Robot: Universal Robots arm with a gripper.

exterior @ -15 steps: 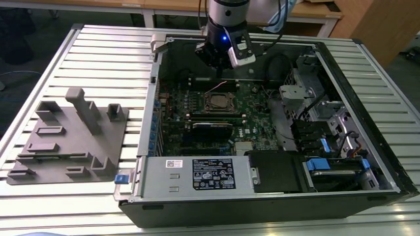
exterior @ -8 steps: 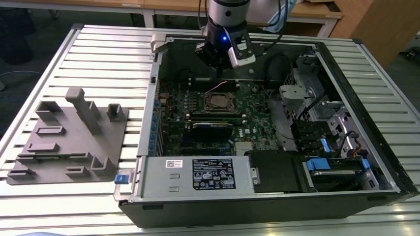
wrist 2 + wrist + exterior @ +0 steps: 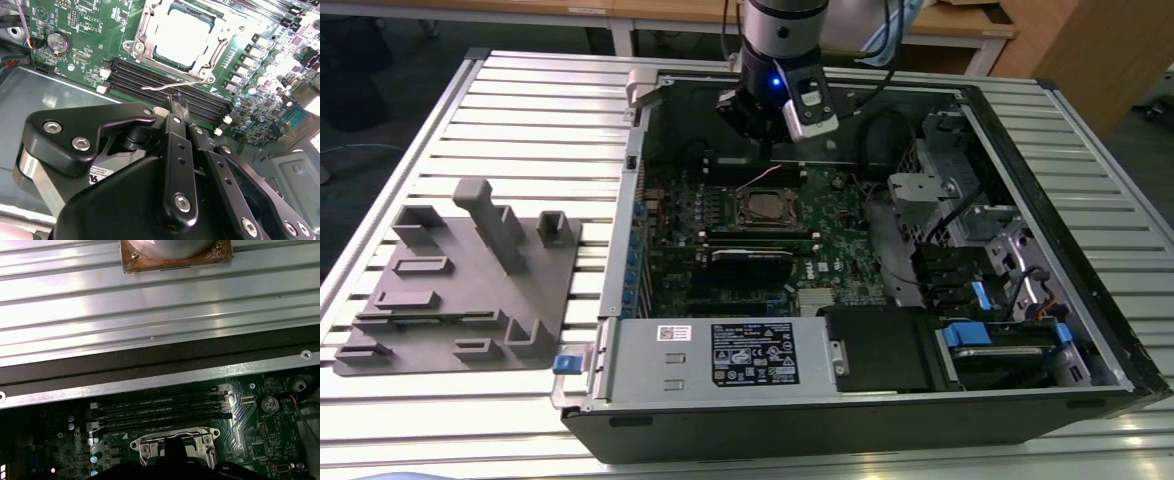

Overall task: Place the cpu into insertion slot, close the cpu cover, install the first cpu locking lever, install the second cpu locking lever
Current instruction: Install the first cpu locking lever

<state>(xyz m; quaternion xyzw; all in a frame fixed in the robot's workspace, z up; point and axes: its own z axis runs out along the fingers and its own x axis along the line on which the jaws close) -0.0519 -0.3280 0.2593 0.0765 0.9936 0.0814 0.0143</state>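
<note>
Slatted metal counter carries an open computer case lying on its side. A grey fixture tray sits outside the case, well apart from the end effector. We see the end effector hanging over the green circuit board, fingers drawn narrow, tips together, gripping nothing.

Just beyond its tip run the long black memory slots. Past those is the insertion slot with the cpu seated in it. The cpu cover looks down over the chip, metal top showing through the cut-out. One thin wire locking lever juts free across the memory slots and is the nearest thing to the tip; we judge it unlatched. A second lever we cannot make out.

Handling, our judgement: the lever is stiff springy wire, light and slick. Take it at the bent free end, not mid-shaft. The cpu and socket are fragile, so no pressing on the chip.

In the way:
- memory slot clips close to the tip
- capacitors beside the socket
- coin battery further off
- case wall near the end effector
</note>
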